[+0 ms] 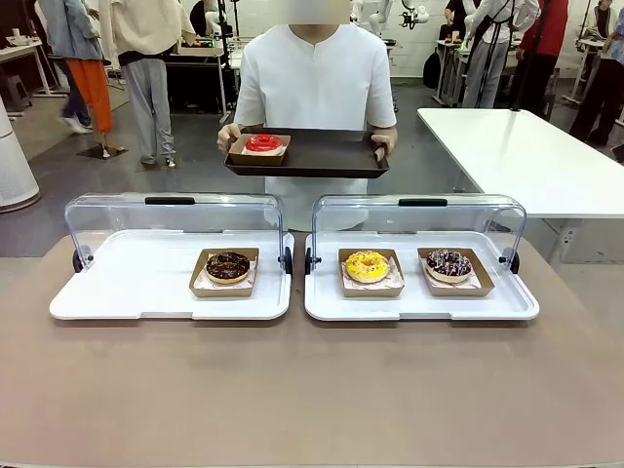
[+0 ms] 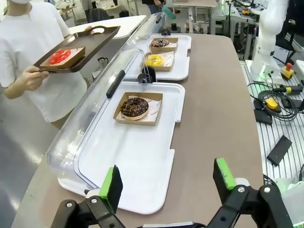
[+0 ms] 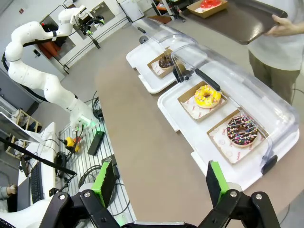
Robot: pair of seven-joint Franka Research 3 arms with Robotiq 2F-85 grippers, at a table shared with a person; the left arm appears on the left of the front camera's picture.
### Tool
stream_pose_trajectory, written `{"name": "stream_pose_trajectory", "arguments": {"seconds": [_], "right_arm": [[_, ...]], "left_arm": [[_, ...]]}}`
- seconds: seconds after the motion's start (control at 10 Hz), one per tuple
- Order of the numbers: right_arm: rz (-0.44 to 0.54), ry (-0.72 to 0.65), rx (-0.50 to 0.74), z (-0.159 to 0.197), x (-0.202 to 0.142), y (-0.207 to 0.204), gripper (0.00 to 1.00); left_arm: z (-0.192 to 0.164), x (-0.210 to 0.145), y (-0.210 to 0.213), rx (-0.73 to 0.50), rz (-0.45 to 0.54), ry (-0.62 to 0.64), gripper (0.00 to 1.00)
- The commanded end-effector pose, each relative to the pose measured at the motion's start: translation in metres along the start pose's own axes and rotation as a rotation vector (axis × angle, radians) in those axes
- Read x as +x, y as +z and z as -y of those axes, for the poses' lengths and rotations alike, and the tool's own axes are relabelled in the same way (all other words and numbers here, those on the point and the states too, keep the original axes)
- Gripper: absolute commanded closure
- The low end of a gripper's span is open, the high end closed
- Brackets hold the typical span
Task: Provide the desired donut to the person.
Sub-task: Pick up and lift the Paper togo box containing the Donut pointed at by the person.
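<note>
Chocolate donut (image 2: 134, 107) well beyond left claw (image 2: 168, 176)

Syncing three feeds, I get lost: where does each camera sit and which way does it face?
Front: robot's side of the table, facing across at the person holding a tray.
Left wrist: over the table's left end, looking down its length; open left gripper below.
Right wrist: opposite end, looking back; open right gripper below.
Both wrist views share the yellow donut.

I have my left gripper (image 2: 167, 183) held high and angled down, jaws spread wide, empty. My right gripper (image 3: 160, 185) matches: jaws wide, empty.
</note>
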State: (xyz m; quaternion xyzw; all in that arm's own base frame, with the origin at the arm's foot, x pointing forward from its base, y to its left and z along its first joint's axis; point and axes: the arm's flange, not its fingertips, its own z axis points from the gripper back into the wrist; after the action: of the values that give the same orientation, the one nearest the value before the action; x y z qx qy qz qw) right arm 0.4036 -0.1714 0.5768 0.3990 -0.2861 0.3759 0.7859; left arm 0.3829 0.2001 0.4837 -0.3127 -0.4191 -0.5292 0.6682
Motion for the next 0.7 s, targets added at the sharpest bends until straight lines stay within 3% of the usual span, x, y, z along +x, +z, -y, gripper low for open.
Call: {"name": "stream_pose_trajectory", "arguments": {"seconds": [0.0,0.6], "right_arm": [[0.006,0.004,0.006,-0.0008,-0.0003,-0.0010,0.00],[0.006,0.004,0.006,-0.0008,-0.0003,-0.0010,0.00]], "left_arm": [[0.0002,-0.0020,0.0000,0.015,0.014,-0.002,0.00],[0.0002,-0.0020,0.0000,0.015,0.014,-0.002,0.00]]}}
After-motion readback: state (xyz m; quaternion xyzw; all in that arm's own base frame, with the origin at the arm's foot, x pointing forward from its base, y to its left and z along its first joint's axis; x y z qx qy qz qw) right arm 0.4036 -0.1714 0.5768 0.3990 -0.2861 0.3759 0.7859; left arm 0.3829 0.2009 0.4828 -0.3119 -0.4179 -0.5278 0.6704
